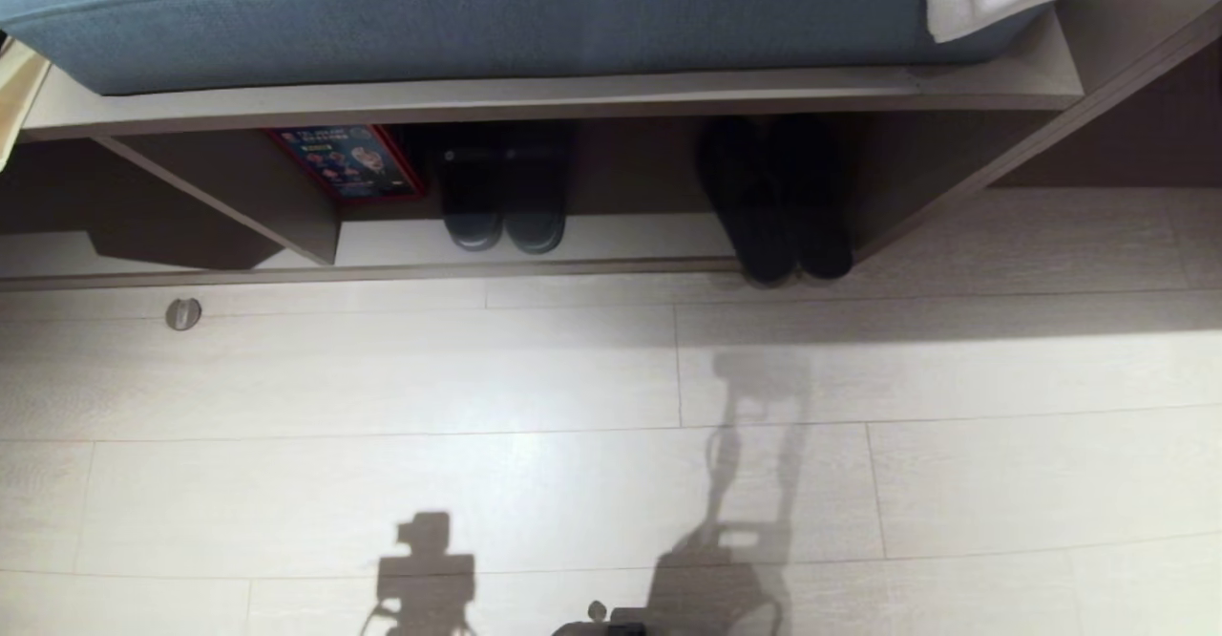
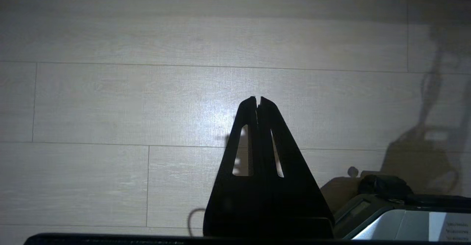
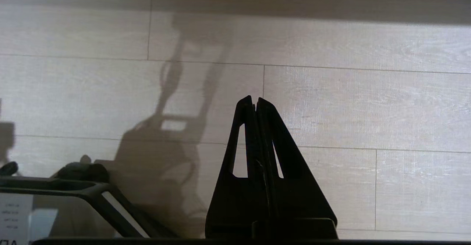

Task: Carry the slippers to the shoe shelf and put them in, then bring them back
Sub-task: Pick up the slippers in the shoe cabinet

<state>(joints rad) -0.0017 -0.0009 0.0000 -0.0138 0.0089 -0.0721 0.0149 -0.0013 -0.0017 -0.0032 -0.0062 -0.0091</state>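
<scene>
Left end effector (image 2: 258, 99) pressed together, right end effector (image 3: 254, 99) likewise, seemingly ribbed slippers (image 1: 778, 201) inside wood-veneer shoe shelf (image 1: 535, 99)

Head camera looks steeply down at the shoe shelf (image 1: 611, 264) — both wrist cameras (aimed floorward) share its pale floor (image 1: 477, 378).

Left pincer (image 2: 258, 98), right pincer (image 3: 254, 98): closed, empty, pointing floorward.

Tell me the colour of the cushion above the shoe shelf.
Blue, a muted blue fabric. The cushion shows best in the head view.
</scene>
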